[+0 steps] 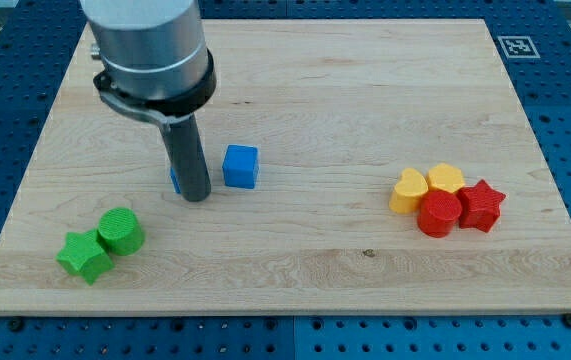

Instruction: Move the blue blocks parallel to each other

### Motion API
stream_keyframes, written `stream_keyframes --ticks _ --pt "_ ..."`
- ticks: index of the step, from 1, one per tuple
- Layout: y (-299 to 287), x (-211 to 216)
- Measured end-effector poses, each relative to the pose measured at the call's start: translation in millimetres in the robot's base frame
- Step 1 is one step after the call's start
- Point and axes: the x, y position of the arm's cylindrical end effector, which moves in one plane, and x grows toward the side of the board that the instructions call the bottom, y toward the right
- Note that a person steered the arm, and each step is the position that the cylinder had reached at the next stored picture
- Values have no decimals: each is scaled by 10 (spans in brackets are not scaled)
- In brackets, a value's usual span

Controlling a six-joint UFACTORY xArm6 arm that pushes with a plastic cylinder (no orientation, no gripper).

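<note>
A blue cube [241, 166] sits on the wooden board [295, 100], left of centre. A second blue block [176, 181] is almost fully hidden behind the rod; only a sliver shows at the rod's left side. My tip [196, 196] rests on the board just left of the blue cube, with a small gap to it, and touches or stands right against the hidden blue block.
A green star [84, 256] and a green cylinder [120, 231] touch at the view's bottom left. At the right, a yellow heart [408, 190], another yellow block [446, 179], a red cylinder [437, 213] and a red star [481, 205] cluster together.
</note>
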Motion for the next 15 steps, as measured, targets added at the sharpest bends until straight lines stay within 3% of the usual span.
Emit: stream_keyframes --ticks 3,5,7,10,15 --pt "-563 -90" --pt "-496 -123" --pt "-98 -135" --pt "53 -166" --pt "1292 -264"
